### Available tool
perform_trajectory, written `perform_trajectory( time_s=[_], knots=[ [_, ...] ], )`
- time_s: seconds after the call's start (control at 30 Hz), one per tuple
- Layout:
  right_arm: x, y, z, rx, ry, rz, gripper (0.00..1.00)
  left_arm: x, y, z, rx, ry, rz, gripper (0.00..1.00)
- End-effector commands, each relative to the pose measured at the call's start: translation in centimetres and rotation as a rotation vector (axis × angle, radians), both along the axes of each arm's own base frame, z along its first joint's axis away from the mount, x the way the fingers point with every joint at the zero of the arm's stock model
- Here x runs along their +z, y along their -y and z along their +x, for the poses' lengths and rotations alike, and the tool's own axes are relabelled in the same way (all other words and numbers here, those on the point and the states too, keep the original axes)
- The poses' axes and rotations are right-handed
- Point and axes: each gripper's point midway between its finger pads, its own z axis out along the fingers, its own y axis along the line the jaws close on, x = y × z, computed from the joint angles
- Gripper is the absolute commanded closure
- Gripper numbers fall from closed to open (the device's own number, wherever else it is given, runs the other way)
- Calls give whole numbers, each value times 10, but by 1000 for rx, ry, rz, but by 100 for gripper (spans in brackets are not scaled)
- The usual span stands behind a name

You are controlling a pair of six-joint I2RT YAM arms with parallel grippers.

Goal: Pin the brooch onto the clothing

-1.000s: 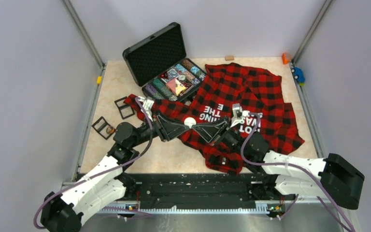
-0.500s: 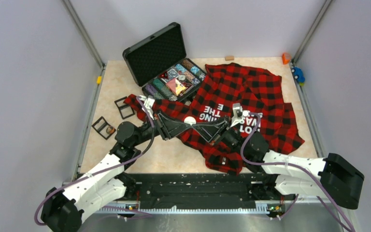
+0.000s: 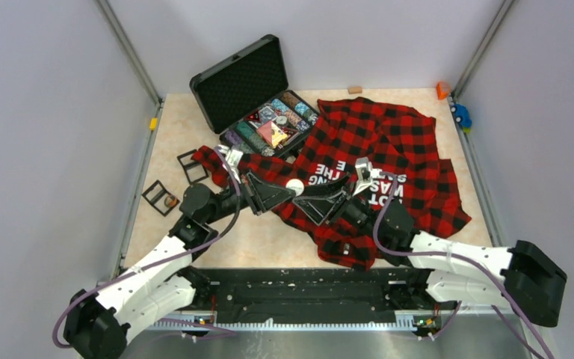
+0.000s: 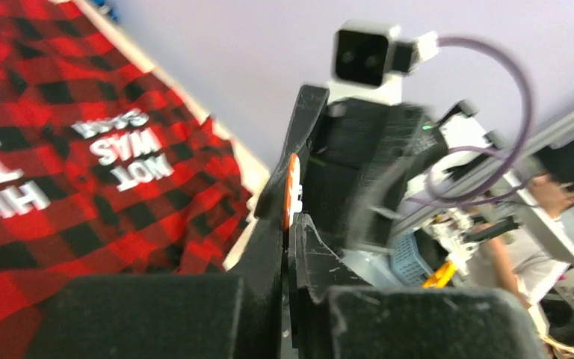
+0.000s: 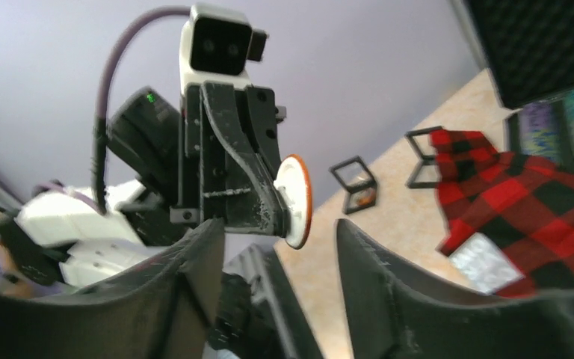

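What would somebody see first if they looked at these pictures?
The big red-and-black checked shirt with white letters, spread over the middle and right of the table. Above its near-left part, the left gripper pinches a round white brooch with an orange rim, facing the open right gripper. At the back sits an open black case of colourful bits.

Near the table's middle, the left gripper (image 3: 290, 189) and right gripper (image 3: 306, 203) point tip to tip above the red-and-black checked shirt (image 3: 389, 149), which spreads toward 2 o'clock. A small white brooch (image 3: 295, 187) sits at the left gripper's tip, apparently pinched there. An open black case (image 3: 258, 97) lies at 11 o'clock, and two black frames (image 3: 192, 166) at 9 o'clock.
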Motion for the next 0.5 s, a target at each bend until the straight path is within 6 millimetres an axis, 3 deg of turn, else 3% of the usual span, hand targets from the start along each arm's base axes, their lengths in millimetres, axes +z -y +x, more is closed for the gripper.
perform_trajectory(
  time_s=[0.0,0.03,0.1,0.2,0.33,0.47],
  knots=[
    [23,16,4,-68,62,-96,27,-10,2,17,50,7,215,100],
    [22,24,8,-93,61,-136,22,-5,3,18,38,25,270,100],
    [24,38,10,-103,70,-180,19,-13,6,18,-21,36,380,100],
    [28,51,4,-68,86,-220,18,-12,14,1,-196,67,449,100],
    [21,45,-12,42,90,-297,18,-7,20,-28,-443,129,425,100],
    [17,32,-29,178,83,-325,18,-10,22,-37,-523,158,391,100]
  ],
)
